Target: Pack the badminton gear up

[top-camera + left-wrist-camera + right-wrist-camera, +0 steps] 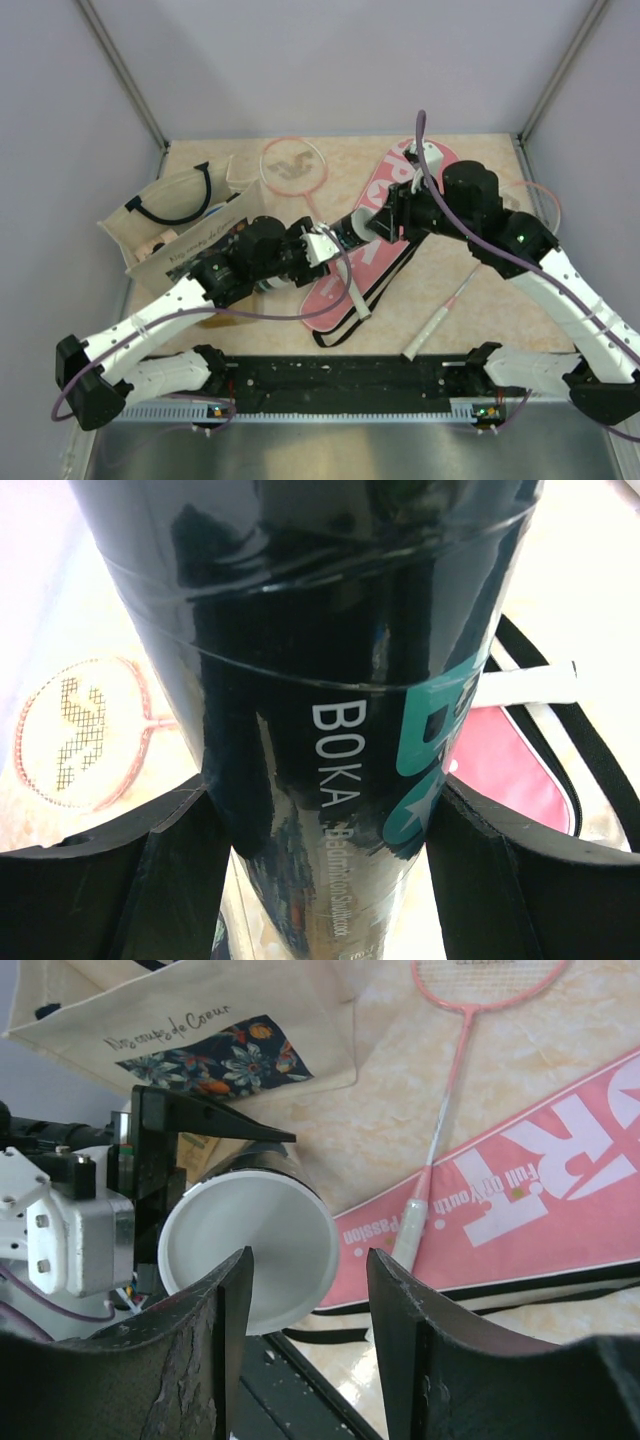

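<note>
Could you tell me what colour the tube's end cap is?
The tube has a white end cap, clearest in the right wrist view.

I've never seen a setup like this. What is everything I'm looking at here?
rackets: two, pink rims, white shafts; one beside the tote with its handle on the cover, the other near the right arm, its head partly hidden
cover: one, pink with white lettering and a black strap; lying mid-table
tube: one, black with teal and white lettering and a white end cap; held off the table between the arms
tote bag: one, beige with black handles and a flower print; far left
table: one, beige, marbled
left gripper: black fingers clamped on the tube
right gripper: black fingers apart, facing the tube's white cap
</note>
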Available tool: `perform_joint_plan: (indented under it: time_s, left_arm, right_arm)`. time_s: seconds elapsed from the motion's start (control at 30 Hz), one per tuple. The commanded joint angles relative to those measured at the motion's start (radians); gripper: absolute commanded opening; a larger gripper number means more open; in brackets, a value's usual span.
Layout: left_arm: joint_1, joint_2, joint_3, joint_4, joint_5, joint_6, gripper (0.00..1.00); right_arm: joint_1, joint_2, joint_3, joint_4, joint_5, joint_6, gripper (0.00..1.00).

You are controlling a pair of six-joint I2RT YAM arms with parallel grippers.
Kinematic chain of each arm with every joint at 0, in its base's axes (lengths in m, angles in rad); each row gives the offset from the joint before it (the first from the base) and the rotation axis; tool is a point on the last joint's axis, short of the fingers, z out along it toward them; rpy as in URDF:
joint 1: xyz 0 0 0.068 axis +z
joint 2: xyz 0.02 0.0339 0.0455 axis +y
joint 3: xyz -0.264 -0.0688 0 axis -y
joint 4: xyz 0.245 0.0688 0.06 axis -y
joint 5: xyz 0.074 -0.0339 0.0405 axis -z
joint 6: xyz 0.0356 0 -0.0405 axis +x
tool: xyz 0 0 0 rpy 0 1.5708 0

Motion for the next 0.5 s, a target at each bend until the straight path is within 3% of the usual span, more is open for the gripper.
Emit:
perform_joint_plan:
  time_s: [0.0, 0.47]
  left_arm:
    - [-0.001, 0.009, 0.069, 0.095, 0.038, -0.004, 0.16]
    - [-0.001, 0.024, 0.099, 0.189, 0.074, -0.065, 0.14]
  right_arm:
    - [0.012, -0.031, -0.044, 0.095, -0.05, 0.052, 0.5]
    - [0.087, -0.002, -0.17, 0.084, 0.041, 0.12, 0.52]
